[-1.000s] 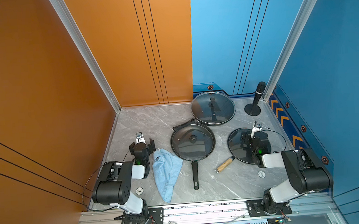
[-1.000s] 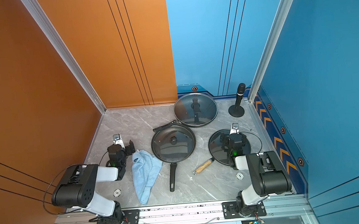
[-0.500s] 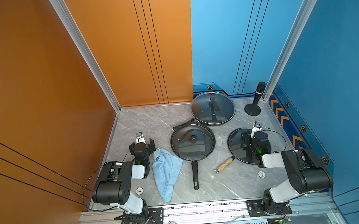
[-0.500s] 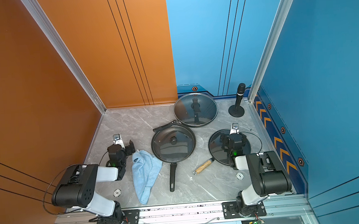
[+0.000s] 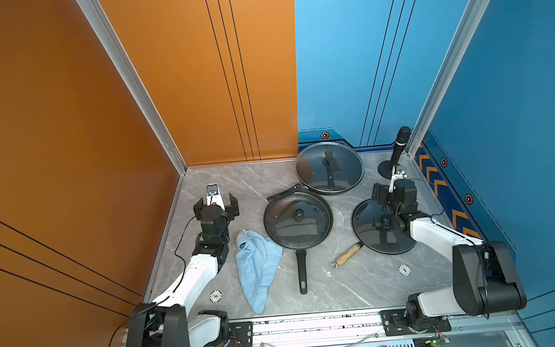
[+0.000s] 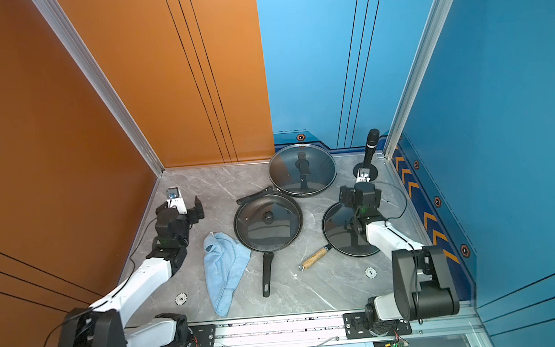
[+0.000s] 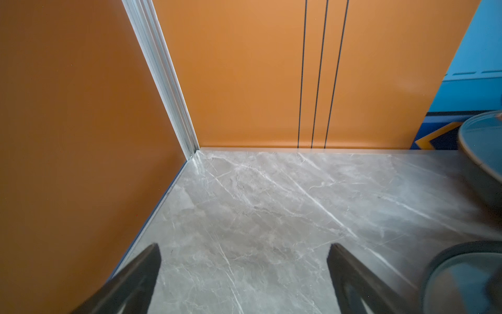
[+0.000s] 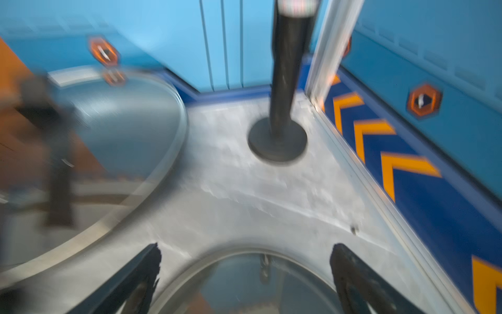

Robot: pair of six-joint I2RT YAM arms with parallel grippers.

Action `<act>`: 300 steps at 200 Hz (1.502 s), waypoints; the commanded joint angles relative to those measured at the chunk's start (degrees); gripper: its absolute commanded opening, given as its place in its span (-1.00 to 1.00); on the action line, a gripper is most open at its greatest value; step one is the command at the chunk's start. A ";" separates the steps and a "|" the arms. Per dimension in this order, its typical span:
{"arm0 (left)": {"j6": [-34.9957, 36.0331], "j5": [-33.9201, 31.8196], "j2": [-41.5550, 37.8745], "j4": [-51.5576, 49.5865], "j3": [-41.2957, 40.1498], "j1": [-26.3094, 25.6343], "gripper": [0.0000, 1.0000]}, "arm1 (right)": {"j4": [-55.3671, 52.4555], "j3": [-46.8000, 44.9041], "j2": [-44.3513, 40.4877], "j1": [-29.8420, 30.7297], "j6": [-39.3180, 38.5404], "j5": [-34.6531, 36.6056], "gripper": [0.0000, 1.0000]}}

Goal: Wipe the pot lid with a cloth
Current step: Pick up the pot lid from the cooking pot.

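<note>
The light-blue cloth [image 5: 256,267] [image 6: 224,270] lies crumpled on the marble table, left of the frying pan. Three glass lids show in both top views. One lid [image 5: 329,167] lies at the back, another [image 5: 298,219] sits on the frying pan, and a third [image 5: 380,227] [image 8: 244,271] rests on a pan at the right. I cannot tell which of them is the pot lid. My left gripper [image 5: 216,203] [image 7: 243,246] is open over bare table, behind the cloth. My right gripper [image 5: 394,189] [image 8: 245,246] is open above the right lid's far rim and holds nothing.
A black microphone stand [image 5: 398,158] [image 8: 279,136] stands in the back right corner, just beyond my right gripper. The frying pan's black handle [image 5: 301,270] and a wooden handle [image 5: 347,255] point toward the front. Orange and blue walls close in three sides of the table.
The right wrist view is smeared, so that arm is moving slightly. The cloth and the lids lie where they were. Both grippers stay open.
</note>
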 commanded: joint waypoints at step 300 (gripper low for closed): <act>-19.95 -1.64 32.59 -39.20 53.61 -37.01 0.95 | -31.58 2.96 -5.72 2.22 10.75 8.74 0.84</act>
